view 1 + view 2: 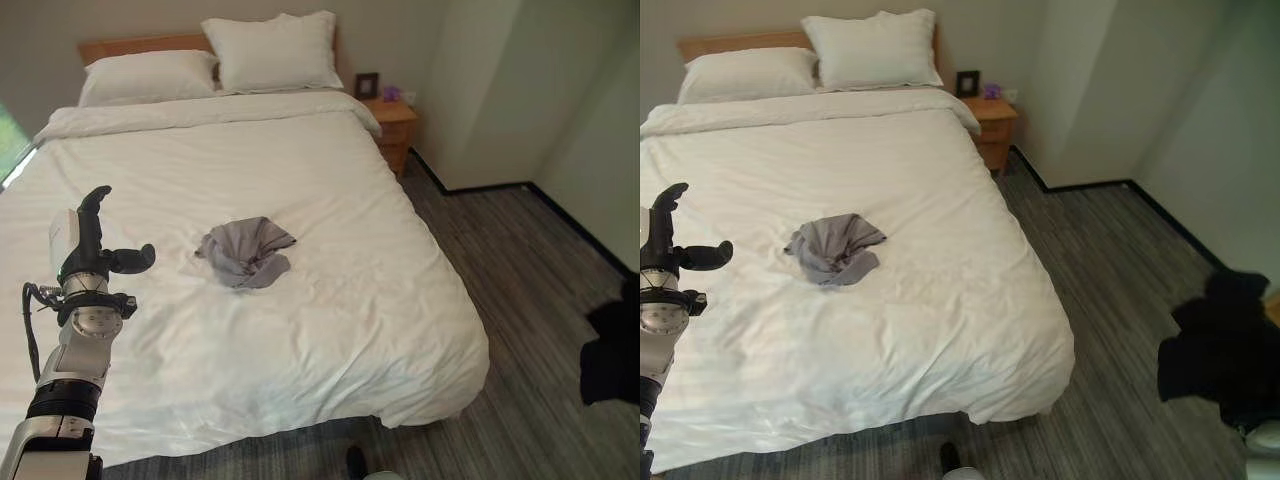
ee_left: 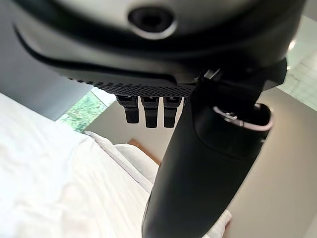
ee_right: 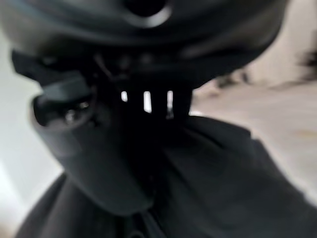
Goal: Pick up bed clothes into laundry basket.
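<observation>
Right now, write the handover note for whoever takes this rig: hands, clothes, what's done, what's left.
Left hand: raised over the near left side of the bed, fingers straight, thumb out, holding nothing.
Right hand: its wrist view shows it against a dark garment that hangs at the right over the floor; the grip cannot be made out.
Grey garment: crumpled in the middle of the bed, untouched.
Done: the dark garment looks already picked up.
Left: pick up the grey garment and get both into the laundry basket, whose place these views do not settle.
</observation>
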Robot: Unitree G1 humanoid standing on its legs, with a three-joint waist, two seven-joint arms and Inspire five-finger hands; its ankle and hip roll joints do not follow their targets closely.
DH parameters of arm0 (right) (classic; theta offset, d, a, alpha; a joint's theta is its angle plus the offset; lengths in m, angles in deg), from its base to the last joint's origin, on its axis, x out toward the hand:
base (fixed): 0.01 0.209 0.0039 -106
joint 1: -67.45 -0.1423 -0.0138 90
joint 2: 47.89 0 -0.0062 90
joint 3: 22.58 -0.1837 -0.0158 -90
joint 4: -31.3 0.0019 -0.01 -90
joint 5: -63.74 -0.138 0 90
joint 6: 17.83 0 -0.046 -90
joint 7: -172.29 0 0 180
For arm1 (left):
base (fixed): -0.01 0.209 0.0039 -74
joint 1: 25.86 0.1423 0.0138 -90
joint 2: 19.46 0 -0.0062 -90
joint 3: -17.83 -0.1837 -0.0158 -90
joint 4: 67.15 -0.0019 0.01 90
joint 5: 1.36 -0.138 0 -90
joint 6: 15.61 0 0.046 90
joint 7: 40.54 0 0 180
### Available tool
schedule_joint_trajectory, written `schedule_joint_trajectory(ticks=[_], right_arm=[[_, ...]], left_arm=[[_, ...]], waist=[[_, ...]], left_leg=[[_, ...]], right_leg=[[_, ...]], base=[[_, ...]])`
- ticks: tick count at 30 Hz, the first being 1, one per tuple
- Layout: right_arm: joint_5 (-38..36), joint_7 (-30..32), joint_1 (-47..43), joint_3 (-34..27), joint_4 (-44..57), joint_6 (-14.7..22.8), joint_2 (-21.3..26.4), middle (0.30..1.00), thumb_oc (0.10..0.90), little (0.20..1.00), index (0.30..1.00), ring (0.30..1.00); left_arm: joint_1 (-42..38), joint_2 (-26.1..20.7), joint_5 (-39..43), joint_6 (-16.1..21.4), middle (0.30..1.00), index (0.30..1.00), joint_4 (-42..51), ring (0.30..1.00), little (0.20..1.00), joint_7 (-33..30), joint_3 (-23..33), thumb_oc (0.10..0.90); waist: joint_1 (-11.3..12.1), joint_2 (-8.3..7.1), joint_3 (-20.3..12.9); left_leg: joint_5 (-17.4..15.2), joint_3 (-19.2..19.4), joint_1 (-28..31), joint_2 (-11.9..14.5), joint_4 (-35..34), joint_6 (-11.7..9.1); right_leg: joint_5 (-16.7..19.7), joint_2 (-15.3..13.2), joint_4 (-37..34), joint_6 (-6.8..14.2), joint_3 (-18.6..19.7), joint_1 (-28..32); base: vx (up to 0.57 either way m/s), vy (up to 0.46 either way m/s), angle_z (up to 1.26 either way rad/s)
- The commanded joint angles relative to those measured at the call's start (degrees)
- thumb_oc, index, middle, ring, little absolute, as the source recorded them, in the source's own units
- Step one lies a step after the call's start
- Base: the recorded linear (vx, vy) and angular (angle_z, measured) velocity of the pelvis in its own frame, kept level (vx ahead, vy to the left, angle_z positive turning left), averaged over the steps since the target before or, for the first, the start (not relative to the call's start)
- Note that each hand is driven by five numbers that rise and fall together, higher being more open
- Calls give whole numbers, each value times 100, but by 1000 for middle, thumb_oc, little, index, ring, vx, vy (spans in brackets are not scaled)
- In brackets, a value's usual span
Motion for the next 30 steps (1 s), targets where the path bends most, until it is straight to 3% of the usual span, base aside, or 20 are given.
schedule_joint_trajectory(ticks=[1, 4, 9, 10, 15, 23, 24, 26, 30], right_arm=[[-104, 227, 283, -4, -165, 241, 499, 300, 400, 300, 300, 300], [-283, 91, 276, 239, -901, 212, 337, 300, 400, 300, 300, 300], [-435, -123, -70, 955, -1986, 200, 112, 300, 400, 300, 300, 300], [-593, -266, -271, 1168, -2389, 216, 39, 300, 400, 300, 300, 300], [-639, -429, -571, 1708, -2876, 188, -184, 300, 400, 300, 300, 300], [-639, -343, -619, 1973, -3089, 245, -529, 300, 400, 300, 300, 300], [-687, -283, -610, 2068, -3146, 305, -688, 300, 400, 300, 300, 300], [-688, -281, -618, 2071, -3149, 306, -693, 300, 400, 300, 300, 300], [-771, -300, -552, 2193, -3166, 366, -877, 300, 400, 300, 300, 300]], left_arm=[[-652, -527, -111, 141, 900, 900, 205, 900, 900, -522, 277, 800], [-907, -397, -146, 107, 900, 900, -22, 900, 900, -471, -62, 800], [-1384, -220, 21, 204, 900, 900, -281, 900, 900, -353, -576, 800], [-1573, -15, 224, 294, 900, 900, -415, 900, 900, -262, -793, 800], [-2244, 226, 197, 287, 900, 900, -1154, 900, 900, -159, -1517, 800], [-2991, 3, -736, -59, 900, 900, -2449, 900, 900, -341, -2204, 800], [-3249, -248, -1060, -237, 900, 900, -2701, 900, 900, -586, -2330, 800], [-3257, -254, -1060, -236, 900, 900, -2704, 900, 900, -587, -2335, 800], [-3572, -851, -1308, -372, 900, 900, -2814, 900, 900, -775, -2407, 800]], waist=[[-84, 24, -181], [-253, 115, -251], [-258, 94, -252], [-243, 78, -251], [-265, 89, -205], [-235, 84, -81], [-209, 46, 3], [-195, 46, -16], [-118, -17, 88]], left_leg=[[329, -6, -191, 473, 149, -70], [283, 84, -27, 328, 36, -38], [171, 278, 87, 151, -12, 52], [126, 306, 80, 74, -12, 97], [-4, 377, -14, -120, -12, 215], [-85, 589, -256, -271, -12, 307], [-97, 660, -339, -278, -12, 302], [-75, 676, -371, -271, -12, 299], [-71, 788, -483, -210, -12, 253]], right_leg=[[-1271, -195, 378, 279, -73, 810], [-1254, -302, 411, 348, -16, 829], [-1077, -460, 425, 472, 93, 722], [-986, -553, 401, 546, 64, 693], [-724, -758, 323, 723, 88, 505], [-286, -944, 246, 902, 115, 114], [-92, -973, 230, 946, 16, -30], [-70, -964, 233, 942, 37, -75], [184, -1018, 176, 961, -201, -202]], base=[[219, 225, -48], [166, 209, 3], [87, 156, -55], [95, 137, -45], [78, 131, -4], [51, 85, -12], [47, 43, -8], [37, 28, -9], [51, 11, -17]])
